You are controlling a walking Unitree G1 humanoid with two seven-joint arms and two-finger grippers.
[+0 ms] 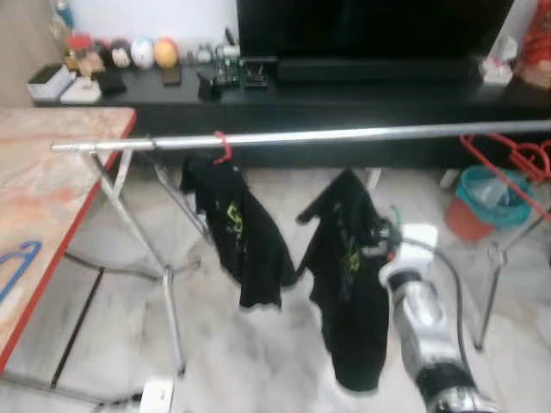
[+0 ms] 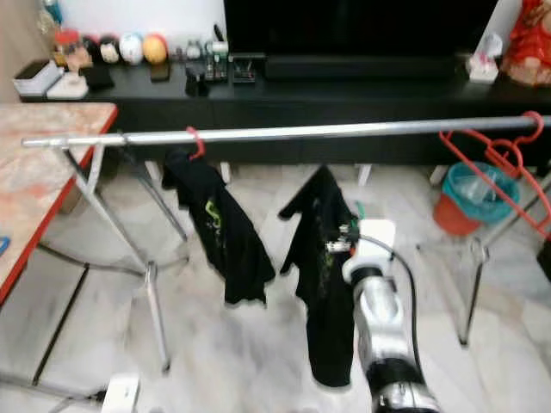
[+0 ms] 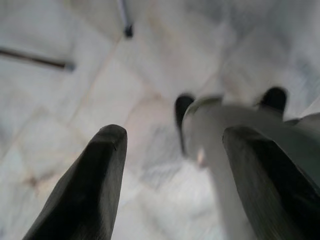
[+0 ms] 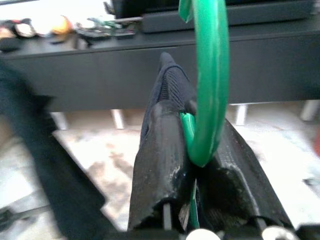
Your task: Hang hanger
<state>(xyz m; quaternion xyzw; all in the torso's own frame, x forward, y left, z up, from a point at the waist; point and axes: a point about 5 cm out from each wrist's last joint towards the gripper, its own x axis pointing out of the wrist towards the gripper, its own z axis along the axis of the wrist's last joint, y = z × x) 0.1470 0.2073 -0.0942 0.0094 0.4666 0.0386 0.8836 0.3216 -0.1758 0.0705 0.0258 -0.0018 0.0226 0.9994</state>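
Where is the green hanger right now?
The green hanger is clamped in the right gripper, carrying a black shirt below the silver rail, right of the shirt on the red hanger.

The right arm (image 2: 383, 331) reaches forward and up, its right gripper (image 4: 197, 150) clamped tight on the green hanger (image 4: 207, 80), while the left gripper (image 3: 175, 175) hangs toward the floor, fingers (image 3: 95, 185) spread apart.
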